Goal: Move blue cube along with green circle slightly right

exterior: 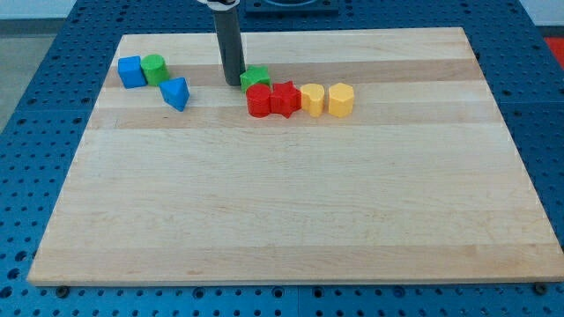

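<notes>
The blue cube (pixel 131 71) is sitting at the far left of the board (pixel 291 220), and the green circle (pixel 154 68) is sitting just to its right, the 2 touching side by side. A blue wedge (pixel 176 92) is lying just near and right of the circle, close to it (whether they are touching I cannot tell). My tip (pixel 233 84) is resting well to the right of that group, at the far side of the board, standing upright as a plain dark rod; it has no jaws and is holding nothing. It is pressing against, or standing just beside, the left edge of a green star (pixel 256 78), which is sitting immediately to its right. Nearer than the star, a row of 4 blocks is running left to right: a red round block (pixel 258 101), a red star (pixel 285 98), a yellow block (pixel 312 99) whose shape I cannot make out, and a yellow hexagon (pixel 341 99). The 2 red ones are touching each other, and the green star is touching the red round block's far edge. The yellow pair is sitting close together to the right of the red star. Blue pegboard (pixel 53 53) is showing around the board on all sides.
</notes>
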You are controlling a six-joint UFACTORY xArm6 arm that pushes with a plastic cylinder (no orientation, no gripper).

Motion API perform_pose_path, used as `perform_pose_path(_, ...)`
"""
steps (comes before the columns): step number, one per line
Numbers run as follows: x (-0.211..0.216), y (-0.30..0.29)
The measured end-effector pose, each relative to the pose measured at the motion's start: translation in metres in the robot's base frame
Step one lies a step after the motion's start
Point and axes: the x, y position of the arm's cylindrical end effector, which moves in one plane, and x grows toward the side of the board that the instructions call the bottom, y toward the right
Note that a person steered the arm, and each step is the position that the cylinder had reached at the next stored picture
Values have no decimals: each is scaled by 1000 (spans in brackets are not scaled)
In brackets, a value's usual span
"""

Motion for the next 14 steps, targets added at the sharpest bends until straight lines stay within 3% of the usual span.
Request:
perform_pose_path(1,-16,-17)
perform_pose_path(3,-65,-135)
perform_pose_path(4,-55,-178)
perform_pose_path(5,-42,-205)
perform_pose_path(7,63,-199)
perform_pose_path(8,82,-197)
perform_pose_path(10,63,-214)
perform_pose_path(12,-34,-169)
perform_pose_path(14,-50,-169)
